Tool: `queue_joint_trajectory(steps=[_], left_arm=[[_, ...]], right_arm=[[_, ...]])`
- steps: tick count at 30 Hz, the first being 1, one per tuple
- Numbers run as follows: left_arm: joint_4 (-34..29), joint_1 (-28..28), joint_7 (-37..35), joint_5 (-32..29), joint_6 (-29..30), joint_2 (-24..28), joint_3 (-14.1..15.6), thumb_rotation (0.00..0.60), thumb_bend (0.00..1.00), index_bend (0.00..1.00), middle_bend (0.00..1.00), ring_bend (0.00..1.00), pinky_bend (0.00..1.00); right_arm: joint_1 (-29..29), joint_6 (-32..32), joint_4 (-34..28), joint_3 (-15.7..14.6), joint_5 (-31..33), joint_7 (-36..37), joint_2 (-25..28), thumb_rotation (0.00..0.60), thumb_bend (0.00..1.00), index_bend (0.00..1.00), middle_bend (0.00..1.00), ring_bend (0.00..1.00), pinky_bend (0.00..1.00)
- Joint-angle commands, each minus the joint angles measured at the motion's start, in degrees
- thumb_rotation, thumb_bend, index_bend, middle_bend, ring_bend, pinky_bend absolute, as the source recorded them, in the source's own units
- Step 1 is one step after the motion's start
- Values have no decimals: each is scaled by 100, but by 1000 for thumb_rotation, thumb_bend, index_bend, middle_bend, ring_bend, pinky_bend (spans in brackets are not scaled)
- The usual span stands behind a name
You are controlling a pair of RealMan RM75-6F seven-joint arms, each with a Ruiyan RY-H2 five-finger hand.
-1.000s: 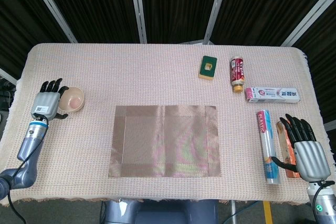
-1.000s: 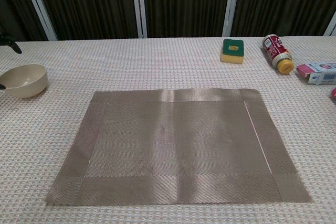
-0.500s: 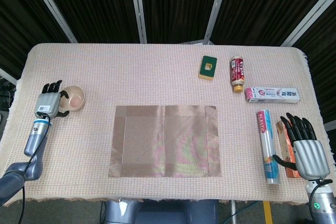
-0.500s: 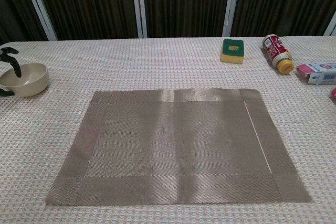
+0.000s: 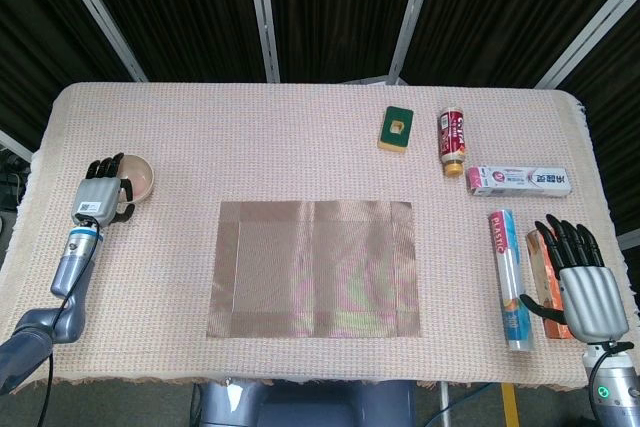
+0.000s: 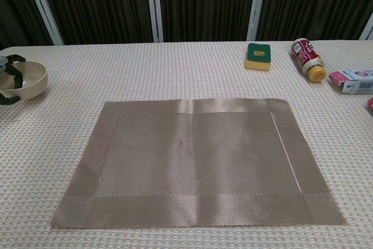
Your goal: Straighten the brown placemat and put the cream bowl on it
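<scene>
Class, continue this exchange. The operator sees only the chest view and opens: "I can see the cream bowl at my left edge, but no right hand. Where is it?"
Observer: The right hand is near the table's right front corner, fingers spread, holding nothing.
Operator: Is anything beside it?
Observer: A blue-and-white roll lies on the table on the placemat side of that hand.
Operator: And the left hand? I only get dark fingertips at the bowl.
Observer: The whole left hand shows in the head view, its fingers wrapped over the rim of the cream bowl.
</scene>
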Motion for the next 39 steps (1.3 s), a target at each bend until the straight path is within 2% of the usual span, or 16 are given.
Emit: queue_joint_trajectory(steps=[1,5,7,10,12,14,19,21,29,39], left_arm=[[-98,-2,-46,78,125,42,-20,600,416,629,0,0,0],[-626,1,-109,382,626,269,-26,600,425,628,0,0,0],[-1113,7,-105,562,882,474,-21,600,427,629,0,0,0],[-2189,-26,-16,842,1129,879,-3,600,424,629,0,0,0],[-2726,-70,63,970,1154,1063,16,600,425,629,0,0,0],[-3569,-196,283,1218,1115,1311,76,600,427,629,0,0,0],[-4550,-464,770,1546,866,1444,191,600,425,629,0,0,0],[-4997,-631,1176,1513,608,1374,215,600,425,629,0,0,0],[-5318,-948,2334,1131,5,813,401,600,425,629,0,0,0],[-5011,-1067,2933,718,-126,305,452,600,425,624,0,0,0]], right_arm=[[1,-4,-1,-1,1,4,0,600,0,0,0,0,0],[7,-26,-9,0,14,20,4,600,0,0,0,0,0],[10,-30,-10,2,16,30,8,600,0,0,0,0,0],[14,-41,-18,5,23,51,16,600,0,0,0,0,0],[17,-49,-22,8,32,58,20,600,0,0,0,0,0],[20,-61,-26,13,47,77,27,600,0,0,0,0,0],[14,-61,-25,17,65,102,43,600,0,0,0,0,0],[8,-63,-20,24,91,122,57,600,0,0,0,0,0],[-30,-33,21,67,200,226,110,600,0,0,0,0,0],[-34,-41,35,82,225,280,136,600,0,0,0,0,0]])
